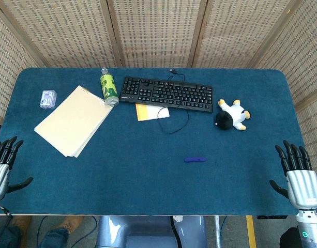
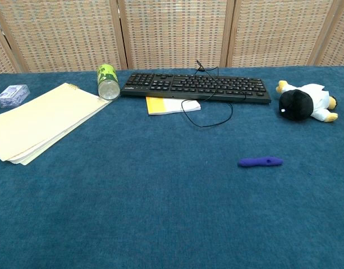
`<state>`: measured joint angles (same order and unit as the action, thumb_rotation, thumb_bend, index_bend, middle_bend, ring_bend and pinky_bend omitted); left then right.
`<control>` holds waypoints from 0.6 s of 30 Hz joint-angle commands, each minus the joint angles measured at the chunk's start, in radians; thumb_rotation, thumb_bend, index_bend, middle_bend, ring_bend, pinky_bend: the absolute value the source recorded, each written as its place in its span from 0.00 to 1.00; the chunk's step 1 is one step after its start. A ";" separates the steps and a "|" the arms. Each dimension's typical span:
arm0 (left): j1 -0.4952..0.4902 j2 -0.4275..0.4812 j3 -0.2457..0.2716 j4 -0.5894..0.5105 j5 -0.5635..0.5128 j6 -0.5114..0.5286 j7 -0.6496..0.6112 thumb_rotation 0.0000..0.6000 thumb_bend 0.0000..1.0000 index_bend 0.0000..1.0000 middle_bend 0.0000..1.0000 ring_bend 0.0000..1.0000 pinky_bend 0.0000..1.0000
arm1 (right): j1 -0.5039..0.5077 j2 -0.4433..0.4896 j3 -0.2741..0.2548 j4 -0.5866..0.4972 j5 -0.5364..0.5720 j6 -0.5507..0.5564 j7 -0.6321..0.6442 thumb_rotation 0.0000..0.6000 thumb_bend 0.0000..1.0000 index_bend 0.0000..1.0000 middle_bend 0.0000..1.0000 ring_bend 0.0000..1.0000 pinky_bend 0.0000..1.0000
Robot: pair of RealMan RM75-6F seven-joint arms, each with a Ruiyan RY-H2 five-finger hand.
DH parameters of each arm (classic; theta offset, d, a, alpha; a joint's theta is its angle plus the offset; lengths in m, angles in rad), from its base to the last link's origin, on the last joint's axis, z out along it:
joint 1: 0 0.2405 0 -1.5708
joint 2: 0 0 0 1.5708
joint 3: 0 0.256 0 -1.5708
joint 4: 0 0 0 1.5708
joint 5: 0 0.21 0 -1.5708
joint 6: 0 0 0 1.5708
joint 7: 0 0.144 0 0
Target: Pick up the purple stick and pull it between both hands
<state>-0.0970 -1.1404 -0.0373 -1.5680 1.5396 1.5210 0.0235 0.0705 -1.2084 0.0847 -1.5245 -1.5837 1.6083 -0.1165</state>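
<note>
Nothing is begun: the stick (image 1: 195,159) lies untouched on the table (image 1: 148,191). Both the left hand (image 1: 2,165) and right hand (image 1: 299,173) wait open and empty at its near corners. Next, the nearer right hand should reach in and pinch it.

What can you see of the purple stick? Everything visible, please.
The purple stick is short, slim and deep violet, matte and soft-looking, slightly lumpy with rounded ends. It lies flat on the blue table cloth, lengthwise left to right, right of centre, nearer than the keyboard cable. Nothing but the cloth touches it; both hands are far off at the near table corners.
</note>
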 commanded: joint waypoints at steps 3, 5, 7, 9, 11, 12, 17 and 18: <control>0.002 -0.002 -0.001 0.000 -0.004 0.002 0.006 1.00 0.00 0.00 0.00 0.00 0.00 | 0.001 -0.001 0.000 0.001 0.002 -0.004 0.000 1.00 0.00 0.00 0.00 0.00 0.00; 0.004 -0.003 -0.002 -0.001 -0.004 0.006 0.007 1.00 0.00 0.00 0.00 0.00 0.00 | 0.001 -0.001 -0.002 0.000 0.001 -0.007 -0.001 1.00 0.00 0.00 0.00 0.00 0.00; 0.004 -0.005 -0.002 0.000 -0.002 0.008 0.009 1.00 0.00 0.00 0.00 0.00 0.00 | 0.003 -0.002 -0.003 -0.002 0.001 -0.011 -0.001 1.00 0.00 0.00 0.00 0.00 0.00; 0.003 -0.008 -0.002 0.002 0.001 0.008 0.012 1.00 0.00 0.00 0.00 0.00 0.00 | 0.006 -0.005 -0.004 -0.005 0.002 -0.020 -0.005 1.00 0.00 0.00 0.00 0.00 0.00; 0.001 -0.013 -0.002 0.005 0.001 0.006 0.017 1.00 0.00 0.00 0.00 0.00 0.00 | 0.014 -0.011 -0.006 -0.011 0.012 -0.044 -0.014 1.00 0.00 0.00 0.00 0.00 0.00; -0.001 -0.018 -0.003 0.008 0.000 0.003 0.022 1.00 0.00 0.00 0.00 0.00 0.00 | 0.026 -0.012 -0.006 -0.020 0.013 -0.065 -0.025 1.00 0.00 0.00 0.00 0.00 0.00; -0.011 -0.040 -0.014 0.021 -0.020 -0.013 0.053 1.00 0.00 0.00 0.00 0.00 0.00 | 0.220 0.034 0.052 -0.135 0.070 -0.372 0.052 1.00 0.00 0.04 0.00 0.00 0.00; -0.012 -0.043 -0.016 0.023 -0.021 -0.013 0.056 1.00 0.00 0.00 0.00 0.00 0.00 | 0.256 0.035 0.065 -0.142 0.092 -0.429 0.078 1.00 0.00 0.07 0.00 0.00 0.00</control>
<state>-0.1079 -1.1812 -0.0513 -1.5466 1.5205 1.5076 0.0777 0.1963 -1.1979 0.1066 -1.5982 -1.5492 1.3700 -0.1104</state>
